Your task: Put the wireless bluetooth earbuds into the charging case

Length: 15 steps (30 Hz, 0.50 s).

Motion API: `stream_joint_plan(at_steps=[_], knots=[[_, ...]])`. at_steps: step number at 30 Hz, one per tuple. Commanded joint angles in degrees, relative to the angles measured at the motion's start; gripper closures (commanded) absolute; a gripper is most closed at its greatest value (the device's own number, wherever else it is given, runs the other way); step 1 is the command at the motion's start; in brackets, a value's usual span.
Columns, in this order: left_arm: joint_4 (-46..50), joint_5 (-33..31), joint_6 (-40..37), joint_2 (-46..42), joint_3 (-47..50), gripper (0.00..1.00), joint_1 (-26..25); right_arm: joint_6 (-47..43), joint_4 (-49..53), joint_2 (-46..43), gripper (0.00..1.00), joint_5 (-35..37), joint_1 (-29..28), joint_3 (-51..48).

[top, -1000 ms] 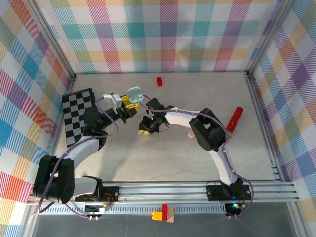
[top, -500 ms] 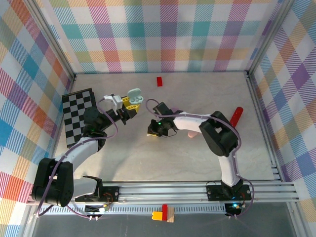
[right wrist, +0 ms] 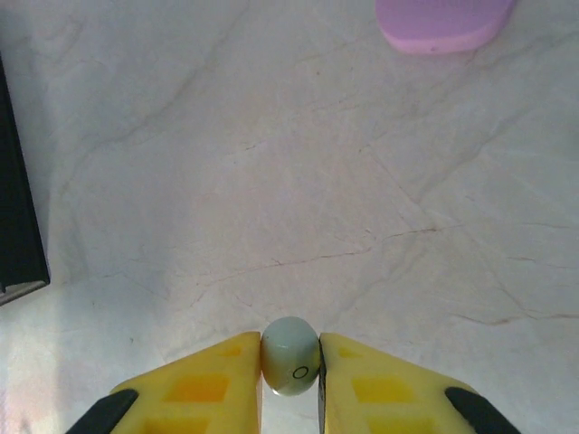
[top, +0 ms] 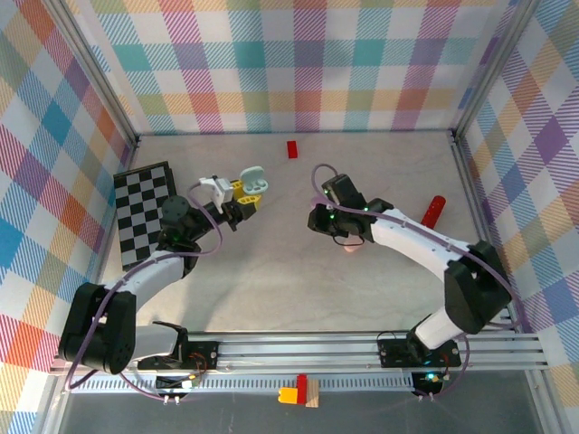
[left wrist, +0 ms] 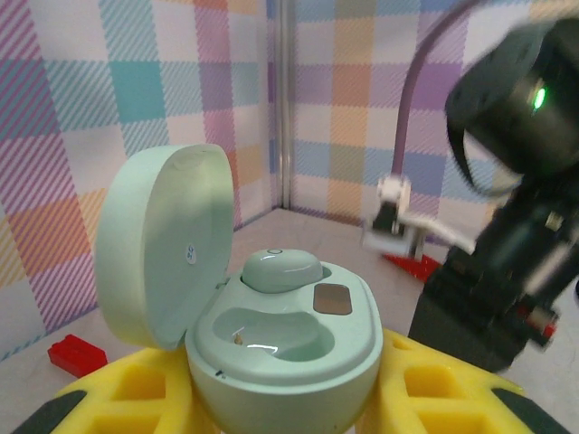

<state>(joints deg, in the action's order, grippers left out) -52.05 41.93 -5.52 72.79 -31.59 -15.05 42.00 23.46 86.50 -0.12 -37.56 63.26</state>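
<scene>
Left gripper (left wrist: pixel 282 402) clamps the open mint case (left wrist: pixel 285 348), 1 bud (left wrist: pixel 280 269) seated inside; right gripper (right wrist: pixel 291 378) pinches 1 mint earbud (right wrist: pixel 290 354)

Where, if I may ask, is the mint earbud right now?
The earbud is pinched in the jaws of the right gripper, bottom centre of the right wrist view, with the pink case farther ahead.

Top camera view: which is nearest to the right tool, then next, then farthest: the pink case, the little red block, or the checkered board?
1. The pink case, on the table right beside the right tool.
2. The red block, by the back wall.
3. The checkered board, far left.
</scene>
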Motion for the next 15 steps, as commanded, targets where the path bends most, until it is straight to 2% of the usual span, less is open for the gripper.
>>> stream_joint_plan(at_steps=[1,9,15], knots=[[5.3,-2.4,-7.2,0.3,-0.5,0.7,-2.3,-5.1,7.2,-3.2,0.79,2.5,-0.4,3.9],[16.4,-5.1,-14.6,1.0,-4.2,0.7,-7.0,-7.8,11.3,-6.1,0.8,-1.3,-0.4,10.8],[20.6,-7.1,-18.2,2.0,-5.6,0.7,-9.0,-8.5,8.7,-6.0,0.8,-10.8,-0.3,14.1]])
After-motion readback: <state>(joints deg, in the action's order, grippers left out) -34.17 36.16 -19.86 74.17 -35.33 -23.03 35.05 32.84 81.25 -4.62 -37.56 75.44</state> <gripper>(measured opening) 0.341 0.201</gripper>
